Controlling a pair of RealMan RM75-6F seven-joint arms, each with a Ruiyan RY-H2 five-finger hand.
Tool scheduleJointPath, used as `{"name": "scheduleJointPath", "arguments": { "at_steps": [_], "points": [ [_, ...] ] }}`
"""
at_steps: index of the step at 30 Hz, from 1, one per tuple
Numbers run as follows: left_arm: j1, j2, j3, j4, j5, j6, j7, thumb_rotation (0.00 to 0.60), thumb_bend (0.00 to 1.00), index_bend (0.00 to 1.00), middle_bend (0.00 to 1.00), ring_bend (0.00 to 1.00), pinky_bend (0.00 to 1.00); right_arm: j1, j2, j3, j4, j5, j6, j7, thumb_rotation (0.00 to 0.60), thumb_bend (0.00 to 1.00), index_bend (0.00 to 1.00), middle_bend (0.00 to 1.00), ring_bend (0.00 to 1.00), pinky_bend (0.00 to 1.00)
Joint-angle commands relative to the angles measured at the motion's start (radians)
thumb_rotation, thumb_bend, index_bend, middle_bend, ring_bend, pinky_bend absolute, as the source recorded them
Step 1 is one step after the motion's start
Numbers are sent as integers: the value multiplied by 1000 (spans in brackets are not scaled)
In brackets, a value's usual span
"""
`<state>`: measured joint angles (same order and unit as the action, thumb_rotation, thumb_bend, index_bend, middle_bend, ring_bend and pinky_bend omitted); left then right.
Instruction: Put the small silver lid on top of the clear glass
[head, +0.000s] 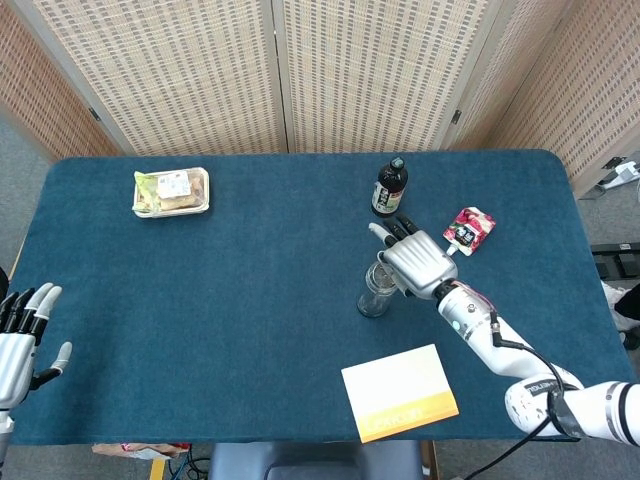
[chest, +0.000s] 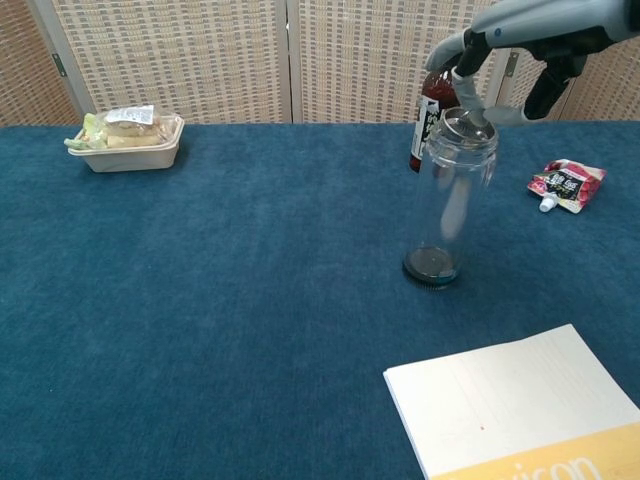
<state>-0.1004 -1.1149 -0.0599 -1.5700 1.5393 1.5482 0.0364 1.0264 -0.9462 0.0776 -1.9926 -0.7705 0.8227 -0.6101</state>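
The clear glass (chest: 452, 200) stands upright right of the table's middle, also seen from above in the head view (head: 374, 295). The small silver lid (chest: 466, 124) lies on the glass's mouth, roughly level. My right hand (chest: 520, 40) hovers over the glass and still pinches the lid between thumb and a finger; in the head view this hand (head: 415, 262) partly covers the rim and the lid. My left hand (head: 25, 335) hovers at the table's near left edge, holding nothing, its fingers apart.
A dark bottle (chest: 430, 105) stands just behind the glass. A red pouch (chest: 567, 185) lies to its right. A white and yellow notebook (chest: 515, 410) sits at the near edge. A food tray (chest: 126, 135) is at the far left.
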Motion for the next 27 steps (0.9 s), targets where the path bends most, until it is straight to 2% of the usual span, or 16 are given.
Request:
{"name": "scheduleJointPath", "arguments": {
  "at_steps": [1, 3, 6, 10, 14, 17, 20, 23, 27],
  "points": [
    [-1, 0, 0, 0, -1, -2, 0, 600, 362, 0, 52, 0, 14, 2, 21, -10, -13, 10, 1, -5, 600, 465, 357, 5, 0, 0],
    [-2, 0, 1, 0, -1, -5, 2, 600, 362, 0, 52, 0, 14, 4, 33, -16, -23, 22, 4, -10, 600, 436, 282, 0, 0, 0],
    [-4, -3, 0, 1, -4, -10, 8, 600, 362, 0, 52, 0, 14, 5, 50, -24, -34, 34, 14, -19, 600, 408, 225, 0, 0, 0],
    [-5, -4, 1, -1, -4, -13, 15, 600, 362, 0, 52, 0, 14, 10, 59, -30, -36, 56, 18, -22, 600, 397, 221, 0, 0, 0],
    [-6, -5, 0, 2, -8, -15, 18, 600, 362, 0, 52, 0, 14, -20, 88, -9, -67, 11, 53, 31, 600, 397, 219, 0, 0, 0],
    [-8, -7, -1, 4, -11, -20, 24, 600, 362, 0, 52, 0, 14, -86, 152, 5, -120, -86, 102, 111, 600, 390, 211, 0, 0, 0],
    [-9, -10, 0, 4, -9, -20, 30, 600, 362, 0, 52, 0, 14, -203, 220, -16, -173, -251, 198, 193, 600, 381, 187, 0, 0, 0],
    [-11, -13, 2, 1, -8, -25, 38, 600, 362, 0, 52, 0, 14, -348, 251, -76, -172, -438, 307, 289, 600, 378, 114, 0, 0, 0],
    [-13, -16, 5, -2, -8, -32, 51, 600, 362, 0, 52, 0, 14, -526, 211, -169, -76, -635, 454, 346, 600, 377, 15, 0, 0, 0]
  ]
}}
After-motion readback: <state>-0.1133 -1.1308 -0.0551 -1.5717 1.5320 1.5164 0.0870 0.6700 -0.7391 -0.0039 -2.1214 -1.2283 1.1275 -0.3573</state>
